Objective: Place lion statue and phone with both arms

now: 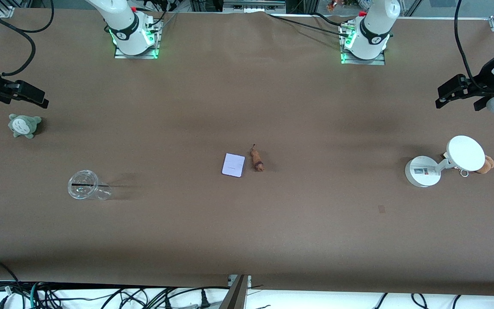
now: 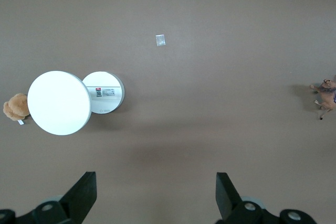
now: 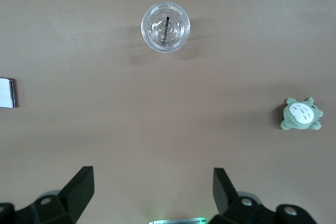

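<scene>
- Brown paper covers the whole table (image 1: 247, 240), and the strip nearest the front camera carries nothing but a small dark patch (image 1: 381, 209) toward the left arm's end.
- Next in come a clear plastic cup (image 1: 85, 185) with a dark straw across it, toward the right arm's end, and a round white stand (image 1: 444, 165) toward the left arm's end, with a tan plush toy (image 1: 486, 164) touching its disc.
- At mid-table the phone (image 1: 233, 165) lies flat, pale face up. Its long axis runs roughly toward the bases, leaning slightly.
- Just beside it, toward the left arm's end, the lion statue (image 1: 256, 159) lies with its long axis almost parallel to the phone's. The dark head end points toward the front camera, the thin tail toward the bases.
- Risk, as I judge it: the two lie so close that a wide-open gripper coming down on one could nudge the other. If both arms reach in together, they could crowd each other.
- The lion is tiny and narrow, so fingers closing along its length could slip off. The phone is flat, so its thin edges give little to pinch.
- A grey-green plush toy (image 1: 24, 125) sits farther off, near the right arm's end.
- The right gripper (image 1: 37, 99) hovers near that toy, fingers wide apart and empty. The left gripper (image 1: 442, 96) hangs over the left arm's edge of the table, also wide open and empty.
</scene>
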